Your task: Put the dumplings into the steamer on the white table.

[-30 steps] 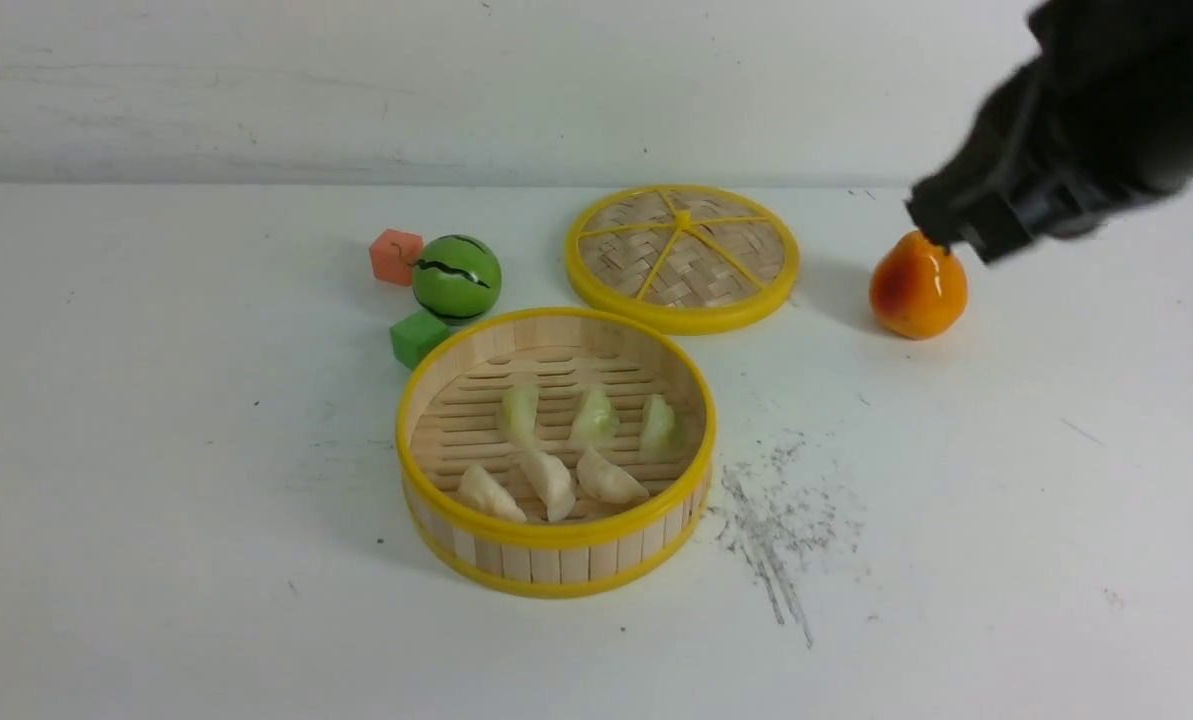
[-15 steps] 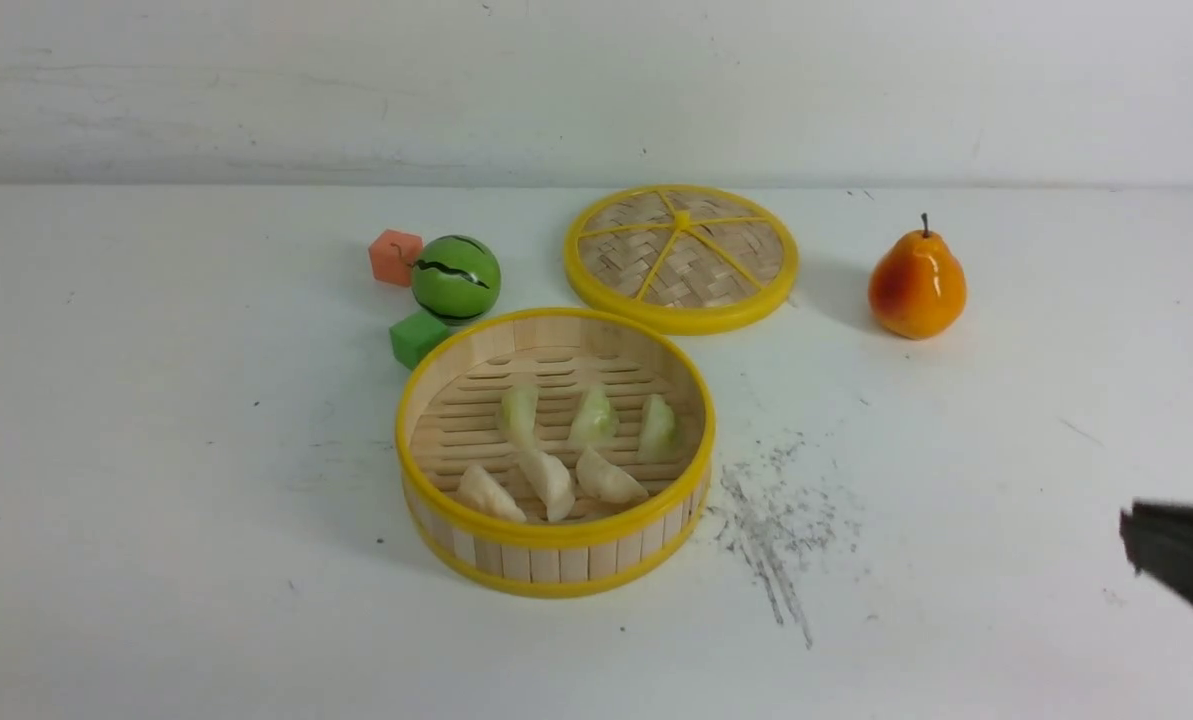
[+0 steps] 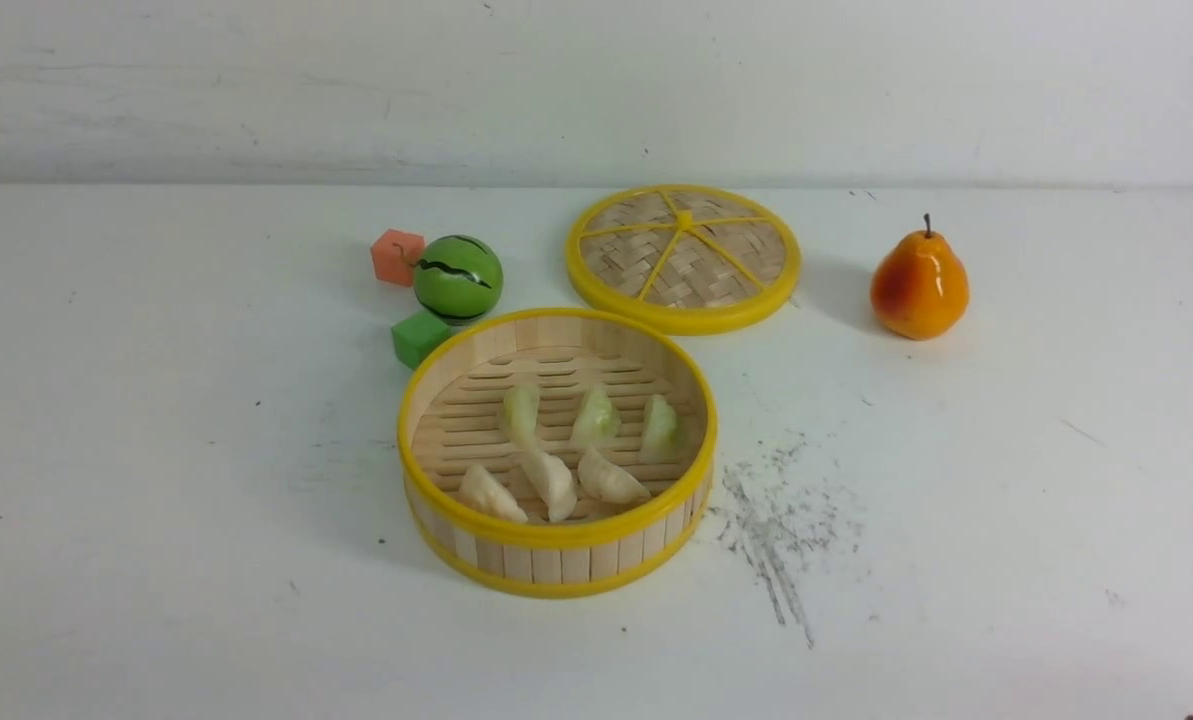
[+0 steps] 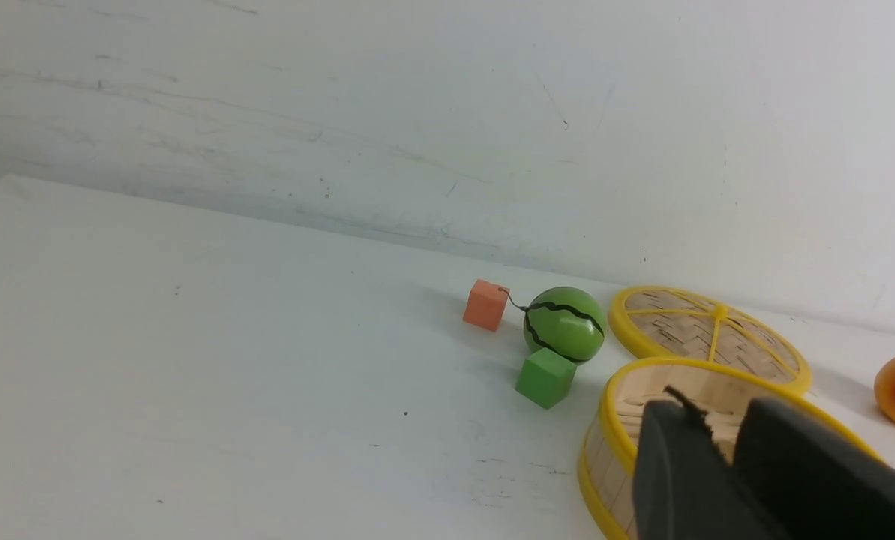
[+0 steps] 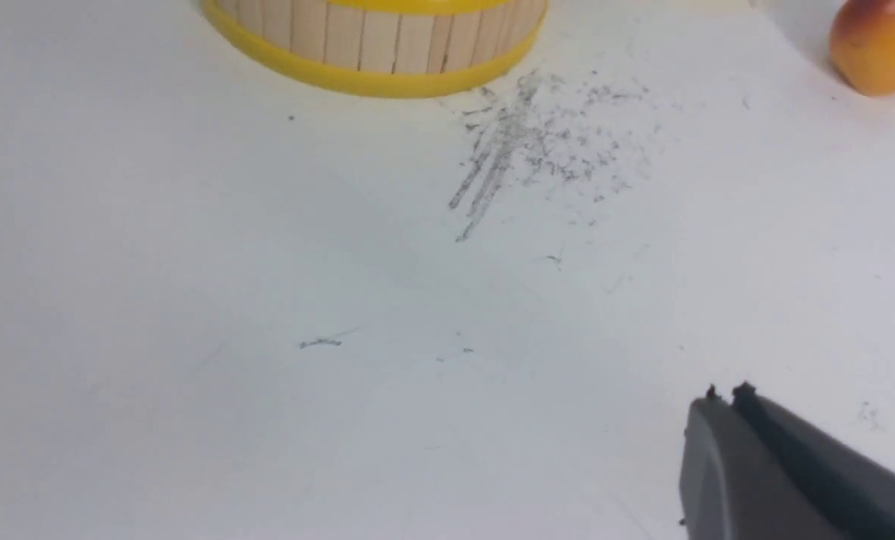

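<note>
All 6 dumplings lay inside the steamer on the white table. The left gripper was partly open and the right gripper closed, both holding nothing. Little could go wrong unless an arm swung into the steamer and spilled them.

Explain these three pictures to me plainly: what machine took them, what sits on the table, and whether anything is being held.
A two-armed robot took them. The front view looks forward from between its arms; the other two come from cameras on its wrists. On the white table stands the steamer with six dumplings inside. Behind it lie its lid, a toy watermelon, an orange cube, a green cube and a pear. The left gripper is partly open and the right gripper is shut; both hold nothing.
</note>
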Motion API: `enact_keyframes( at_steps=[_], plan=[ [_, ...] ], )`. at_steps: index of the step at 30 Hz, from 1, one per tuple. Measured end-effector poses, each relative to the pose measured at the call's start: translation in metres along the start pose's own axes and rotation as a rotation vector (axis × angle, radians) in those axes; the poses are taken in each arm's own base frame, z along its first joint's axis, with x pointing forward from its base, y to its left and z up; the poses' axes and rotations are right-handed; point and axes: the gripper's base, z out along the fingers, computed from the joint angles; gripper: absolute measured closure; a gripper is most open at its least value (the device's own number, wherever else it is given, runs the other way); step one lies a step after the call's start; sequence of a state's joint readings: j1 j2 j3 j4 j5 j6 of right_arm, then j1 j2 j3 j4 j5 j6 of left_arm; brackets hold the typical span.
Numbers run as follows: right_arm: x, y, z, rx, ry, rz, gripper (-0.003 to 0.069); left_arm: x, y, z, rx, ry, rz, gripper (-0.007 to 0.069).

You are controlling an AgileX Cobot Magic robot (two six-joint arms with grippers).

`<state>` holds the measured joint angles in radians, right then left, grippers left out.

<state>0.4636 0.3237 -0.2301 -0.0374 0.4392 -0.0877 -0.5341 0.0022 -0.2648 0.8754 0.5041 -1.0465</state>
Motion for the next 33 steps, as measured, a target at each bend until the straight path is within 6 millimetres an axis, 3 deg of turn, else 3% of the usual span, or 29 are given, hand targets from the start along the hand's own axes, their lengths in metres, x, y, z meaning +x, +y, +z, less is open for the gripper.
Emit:
enact_keyframes(
  at_steps=[5, 10, 15, 22, 33],
  plan=[
    [0.024, -0.005, 0.002, 0.095, -0.043, 0.059, 0.0661, 0.0, 0.0, 0.0, -0.004, 0.002, 0.0, 0.0497],
    [0.053, -0.006, 0.007, 0.192, -0.163, 0.253, 0.0661, 0.001, 0.001, 0.0, -0.01, 0.006, 0.0, 0.0492],
    [0.055, -0.01, 0.002, 0.288, -0.233, 0.28, 0.0661, 0.001, 0.001, 0.0, -0.011, 0.006, 0.0, 0.0487],
    [0.066, -0.009, 0.002, 0.314, -0.137, 0.415, 0.0661, 0.001, 0.001, 0.0, -0.012, 0.007, 0.0, 0.0485],
    [0.066, -0.011, 0.001, 0.345, -0.132, 0.449, 0.0655, 0.001, 0.001, 0.0, -0.012, 0.007, 0.0, 0.0484]
  ],
)
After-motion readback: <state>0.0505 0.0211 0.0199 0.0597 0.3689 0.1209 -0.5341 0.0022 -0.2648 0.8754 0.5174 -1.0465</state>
